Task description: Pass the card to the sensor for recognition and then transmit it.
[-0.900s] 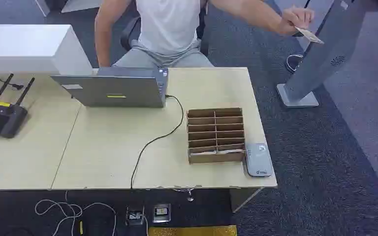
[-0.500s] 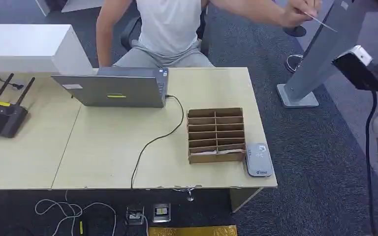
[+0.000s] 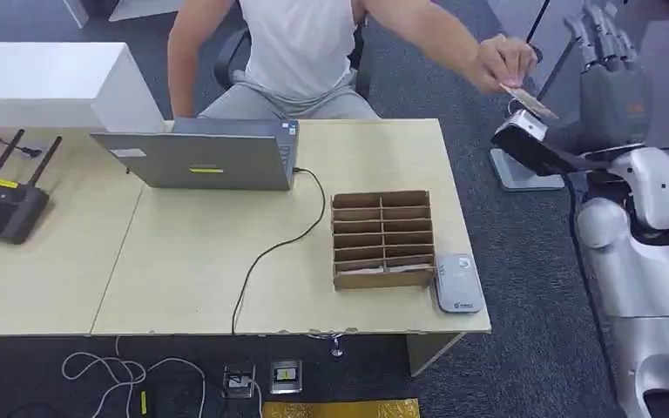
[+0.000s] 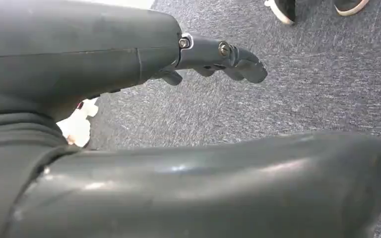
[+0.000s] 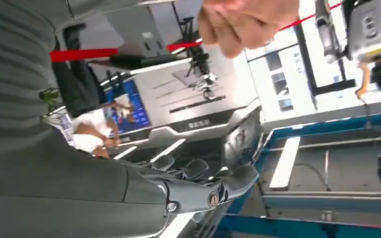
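The right hand (image 3: 611,83) stood raised at the far right, fingers apart and upright, holding nothing. A person's hand (image 3: 503,63) held the card (image 3: 528,100) just left of it (not touching). The left hand (image 4: 213,57) hung over carpet, fingers loosely curled, empty. The sensor (image 3: 458,282) lay beside the cardboard organizer (image 3: 381,239).

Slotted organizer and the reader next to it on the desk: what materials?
Slotted organizer: looks like plain corrugated cardboard, matte brown, with thin folded dividers and raw edges. Card reader: likely moulded plastic, smooth grey, rounded corners with a printed mark. Desk: probably light wood-grain laminate; its front edge looks chipped.
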